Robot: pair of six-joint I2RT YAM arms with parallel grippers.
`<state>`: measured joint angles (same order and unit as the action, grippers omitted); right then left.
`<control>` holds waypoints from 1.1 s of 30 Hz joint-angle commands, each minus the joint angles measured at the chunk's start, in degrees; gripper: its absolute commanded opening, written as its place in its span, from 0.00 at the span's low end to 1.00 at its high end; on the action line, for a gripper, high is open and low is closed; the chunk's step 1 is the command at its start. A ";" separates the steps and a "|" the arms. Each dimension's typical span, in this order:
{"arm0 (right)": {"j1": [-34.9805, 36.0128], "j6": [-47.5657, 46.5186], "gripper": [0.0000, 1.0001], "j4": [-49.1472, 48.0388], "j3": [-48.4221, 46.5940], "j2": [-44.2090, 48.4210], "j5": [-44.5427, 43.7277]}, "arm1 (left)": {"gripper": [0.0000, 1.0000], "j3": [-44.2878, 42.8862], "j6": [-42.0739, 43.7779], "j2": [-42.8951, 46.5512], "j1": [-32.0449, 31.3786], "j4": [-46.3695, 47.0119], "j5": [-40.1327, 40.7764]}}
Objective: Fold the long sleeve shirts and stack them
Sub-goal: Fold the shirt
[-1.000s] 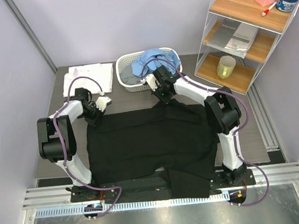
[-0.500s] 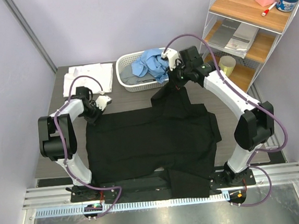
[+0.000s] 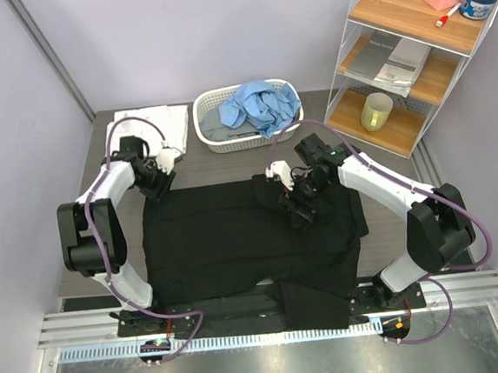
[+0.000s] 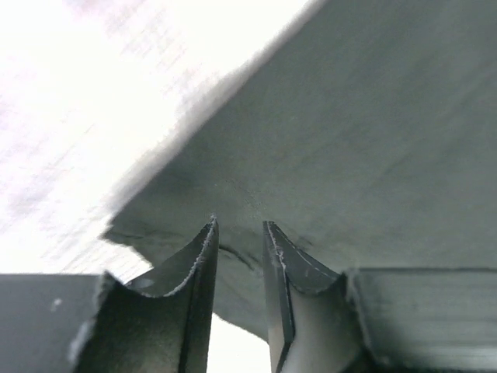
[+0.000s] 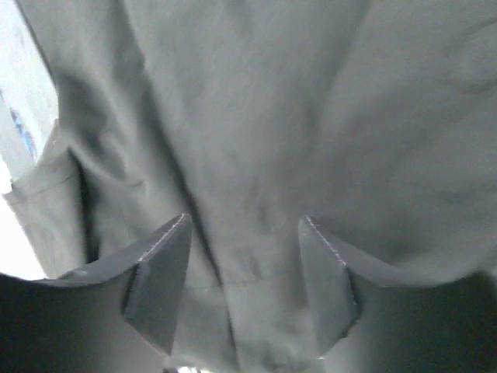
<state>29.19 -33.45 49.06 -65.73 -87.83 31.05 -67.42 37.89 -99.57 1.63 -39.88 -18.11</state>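
A large black long sleeve shirt (image 3: 236, 240) lies spread flat on the table, its lower part hanging over the near edge. My left gripper (image 3: 158, 186) is at the shirt's far left corner. In the left wrist view its jaws (image 4: 239, 233) stand slightly apart over the cloth edge (image 4: 334, 155), gripping nothing. My right gripper (image 3: 296, 208) hovers low over the shirt's upper right part. Its jaws (image 5: 245, 225) are wide open above the black cloth (image 5: 256, 116). A folded white shirt (image 3: 143, 126) lies at the back left. A light blue shirt (image 3: 259, 105) is heaped in the basket.
The white slatted basket (image 3: 215, 141) stands at the back centre, just beyond the black shirt. A wire shelf (image 3: 394, 51) at the back right holds a yellow cup (image 3: 376, 111), papers and small containers. Purple walls close in both sides.
My right gripper, which held part of the black shirt up near the basket, has moved over the shirt and opened, letting the cloth go. My left gripper has parted slightly.
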 commanded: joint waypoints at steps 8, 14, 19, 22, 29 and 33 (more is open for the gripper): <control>-8.18 28.77 0.77 -21.53 -4.23 -1.28 -2.04 | 0.37 -4.65 -5.10 10.36 0.30 -3.98 -10.36; -9.33 33.10 0.77 -25.32 -6.24 -9.01 -9.33 | 0.45 -4.83 -9.14 13.08 0.22 -3.01 -12.21; -9.59 32.93 0.76 -28.05 -8.97 -15.25 -12.23 | 0.48 -5.45 -10.91 14.14 0.22 -3.54 -13.79; -9.68 32.49 0.76 -29.46 -9.85 -17.28 -13.90 | 0.50 -5.01 -10.73 15.01 0.22 -3.80 -13.45; -9.77 33.27 0.70 -28.67 -11.43 -21.15 -9.96 | 0.54 -5.27 -11.08 16.25 0.30 -4.33 -13.62; -10.64 35.47 0.57 -27.97 -13.01 -22.12 -6.53 | 0.54 -6.41 -11.96 16.07 0.22 -4.86 -14.06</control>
<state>19.25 -0.27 22.28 -75.31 -110.02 20.36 -71.33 27.22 -84.90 1.63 -43.75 -30.09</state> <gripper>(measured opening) 0.658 0.545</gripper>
